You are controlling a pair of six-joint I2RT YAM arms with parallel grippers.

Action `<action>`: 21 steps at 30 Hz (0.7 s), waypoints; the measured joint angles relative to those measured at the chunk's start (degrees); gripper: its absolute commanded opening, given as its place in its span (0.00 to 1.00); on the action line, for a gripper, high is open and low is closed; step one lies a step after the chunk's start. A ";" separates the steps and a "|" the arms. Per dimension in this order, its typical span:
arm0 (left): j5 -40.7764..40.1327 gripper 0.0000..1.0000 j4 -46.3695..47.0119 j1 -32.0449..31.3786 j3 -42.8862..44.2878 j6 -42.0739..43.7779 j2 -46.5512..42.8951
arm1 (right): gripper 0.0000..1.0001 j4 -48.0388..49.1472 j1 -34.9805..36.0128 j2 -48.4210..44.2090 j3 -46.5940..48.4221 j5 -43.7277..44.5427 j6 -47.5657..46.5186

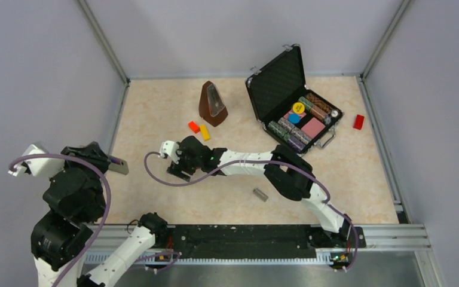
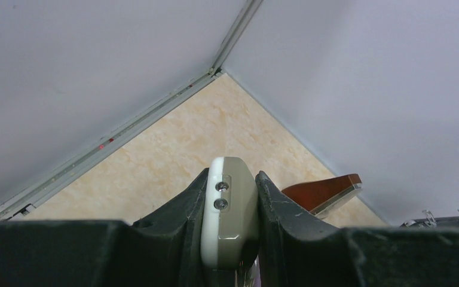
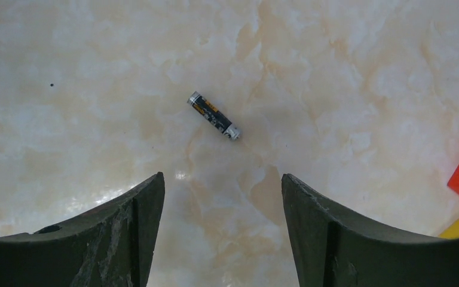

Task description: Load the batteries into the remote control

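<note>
Marbled beige tabletop (image 1: 155, 107), grey walls | left gripper (image 2: 232, 179) clamped on remote control (image 2: 230, 221), raised at left edge | right gripper (image 3: 221, 182) spread wide, empty, hovering over dark battery (image 3: 213, 115) lying mid-tabletop | grey battery (image 1: 260, 194) lies nearer, to its right

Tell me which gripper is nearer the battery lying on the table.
Right. The right gripper hovers open over the battery, just ahead of its fingers. The left gripper is off at the left edge of the table, shut on the remote control.

Battery (image 3: 213, 115) on tabletop (image 3: 346, 72) before parted gripper (image 3: 221, 176)
</note>
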 measured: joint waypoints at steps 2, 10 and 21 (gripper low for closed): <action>-0.11 0.00 -0.52 0.00 0.83 0.00 0.00 | 0.71 2.86 0.00 1.27 -0.02 -0.55 -3.08; 1.22 0.00 -0.68 0.00 1.01 0.07 -0.31 | 0.67 9.07 0.02 7.43 3.17 -5.11 -11.47; 2.32 0.00 0.11 0.00 -2.73 2.82 -0.61 | 0.58 2.91 -0.44 14.29 15.74 -9.42 -13.62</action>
